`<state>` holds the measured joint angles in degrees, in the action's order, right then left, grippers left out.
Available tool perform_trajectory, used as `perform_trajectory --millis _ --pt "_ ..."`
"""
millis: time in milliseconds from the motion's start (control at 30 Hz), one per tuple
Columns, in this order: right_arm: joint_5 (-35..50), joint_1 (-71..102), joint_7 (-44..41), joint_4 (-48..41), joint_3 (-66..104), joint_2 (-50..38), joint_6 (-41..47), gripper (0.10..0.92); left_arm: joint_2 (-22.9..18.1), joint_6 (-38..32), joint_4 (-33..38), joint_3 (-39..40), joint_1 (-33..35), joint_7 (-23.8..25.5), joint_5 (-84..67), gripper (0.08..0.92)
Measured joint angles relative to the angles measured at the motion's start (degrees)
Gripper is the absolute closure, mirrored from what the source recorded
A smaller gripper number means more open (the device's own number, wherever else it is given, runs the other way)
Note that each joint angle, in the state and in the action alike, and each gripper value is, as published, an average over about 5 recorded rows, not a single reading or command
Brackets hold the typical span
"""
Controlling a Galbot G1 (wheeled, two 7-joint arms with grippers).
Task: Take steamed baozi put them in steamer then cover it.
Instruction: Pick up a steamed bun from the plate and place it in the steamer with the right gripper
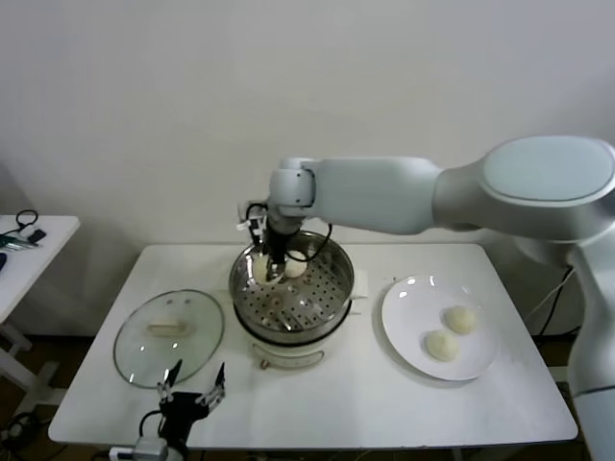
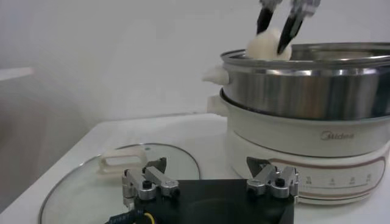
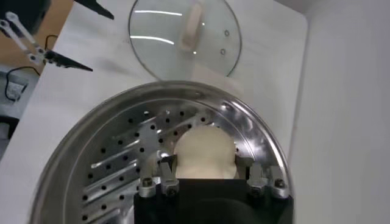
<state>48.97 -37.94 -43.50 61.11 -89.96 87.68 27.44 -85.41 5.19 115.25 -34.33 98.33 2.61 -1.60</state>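
The steel steamer (image 1: 291, 293) stands mid-table on its white base. My right gripper (image 1: 272, 267) is shut on a baozi (image 1: 259, 266) and holds it at rim height over the far left of the perforated tray. The right wrist view shows that baozi (image 3: 204, 152) between the fingers (image 3: 167, 165), and it also shows in the left wrist view (image 2: 267, 45). Another baozi (image 1: 295, 271) lies in the tray beside it. Two baozi (image 1: 461, 319) (image 1: 442, 345) lie on the white plate (image 1: 404, 307). The glass cover (image 1: 169, 336) lies flat to the left of the steamer. My left gripper (image 1: 192, 392) is open and empty.
The left gripper (image 2: 210, 173) hovers at the table's front edge just in front of the cover (image 2: 79, 195). The right arm spans the table's back from the right. A small side table (image 1: 29, 240) stands at far left.
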Motion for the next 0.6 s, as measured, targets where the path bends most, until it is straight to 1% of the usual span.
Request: perform_trajectory --millis 233,333,433,500,600 --pt "-1.8 3.5 0.6 -3.2 0.3 2.1 0.1 0.372 -0.2 0.3 -0.1 -0.1 -0.1 0.0 0.1 0.177" --pt "-2.2 3.9 0.6 -3.7 0.4 2.3 -0.2 0.316 -0.2 0.5 -0.1 -0.1 -0.1 0.1 0.1 0.177" --pt "-2.4 3.4 0.1 -3.5 0.4 1.8 -0.8 0.241 -0.3 0.8 0.0 -0.1 -0.1 0.2 0.2 0.177" --pt "-2.3 2.4 -0.7 -3.0 0.2 0.9 -1.5 0.214 -0.3 1.0 0.1 0.0 -0.1 0.3 0.3 0.177" --pt "-1.8 -0.1 -2.4 -1.5 -0.5 -1.4 -3.1 0.204 -0.3 1.2 0.2 0.1 -0.2 0.5 0.6 0.177"
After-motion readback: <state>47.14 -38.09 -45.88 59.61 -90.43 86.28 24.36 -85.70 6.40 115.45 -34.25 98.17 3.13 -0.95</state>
